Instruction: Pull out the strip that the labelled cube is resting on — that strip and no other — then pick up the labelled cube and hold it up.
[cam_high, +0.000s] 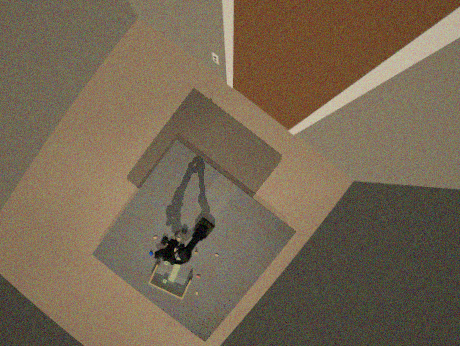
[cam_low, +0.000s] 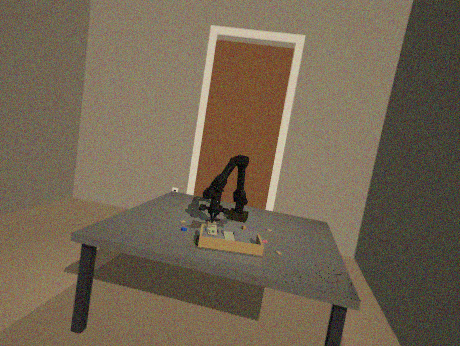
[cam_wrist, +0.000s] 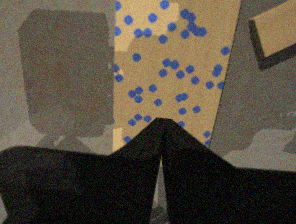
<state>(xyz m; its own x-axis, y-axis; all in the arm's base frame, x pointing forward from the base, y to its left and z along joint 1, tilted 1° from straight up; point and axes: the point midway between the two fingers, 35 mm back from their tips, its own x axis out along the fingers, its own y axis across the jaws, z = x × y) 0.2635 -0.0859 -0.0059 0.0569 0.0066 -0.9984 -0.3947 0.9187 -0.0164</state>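
My gripper (cam_wrist: 162, 126) (cam_low: 212, 220) is shut, its two tips together. The tips are over a tan strip with blue dots (cam_wrist: 145, 72), which runs up the wrist view; whether they touch it cannot be told. Nothing shows between the fingers. In the exterior view the gripper is at the back left of a shallow wooden tray (cam_low: 230, 246) (cam_high: 166, 291). A pale piece with dark marks (cam_low: 212, 229) and another pale piece (cam_low: 228, 236) show inside the tray. I cannot make out which piece is the labelled cube, and no label is readable.
A plain wooden block (cam_wrist: 280, 31) lies right of the dotted strip. A dark shadow falls left of the strip. Small loose pieces lie around the tray, among them a blue one (cam_high: 151, 253) (cam_low: 184, 229) and a red one (cam_high: 198, 276) (cam_low: 265, 241).
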